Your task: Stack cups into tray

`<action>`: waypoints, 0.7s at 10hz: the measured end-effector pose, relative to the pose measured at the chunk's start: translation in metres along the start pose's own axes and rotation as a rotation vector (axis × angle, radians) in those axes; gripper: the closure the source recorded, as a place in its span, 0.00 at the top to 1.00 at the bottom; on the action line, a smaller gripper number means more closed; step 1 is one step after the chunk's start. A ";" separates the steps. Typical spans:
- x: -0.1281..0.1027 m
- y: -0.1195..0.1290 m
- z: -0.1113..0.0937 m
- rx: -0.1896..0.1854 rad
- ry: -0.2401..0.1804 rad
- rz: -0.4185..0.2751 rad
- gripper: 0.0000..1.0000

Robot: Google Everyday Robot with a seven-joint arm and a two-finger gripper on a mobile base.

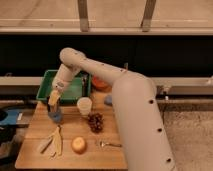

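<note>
Blue-grey cup (55, 117): half hidden under clenched hand (54, 102) | tray (46, 91) corner covered

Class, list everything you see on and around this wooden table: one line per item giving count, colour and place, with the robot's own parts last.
tray: one, green, back left of table
cream cup: one, cream-white, table centre
blue-grey cup: one, left side, under the hand
orange-red bowl: one, right of tray, partly hidden
grapes: one bunch, dark, in front of cream cup
orange fruit: one, front centre
banana: one, pale yellow, front left
fork: one, metal, front
table: one, wooden
arm: one, white, reaching left
hand: one, shut, over blue-grey cup
</note>
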 end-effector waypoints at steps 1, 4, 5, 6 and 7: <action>0.003 0.001 0.001 -0.007 0.003 0.000 0.00; 0.003 0.000 0.011 -0.022 0.002 -0.003 0.00; 0.006 -0.003 0.013 -0.025 0.000 0.002 0.00; 0.007 -0.005 0.014 -0.026 0.003 0.004 0.00; 0.007 -0.006 0.016 -0.026 0.010 0.004 0.00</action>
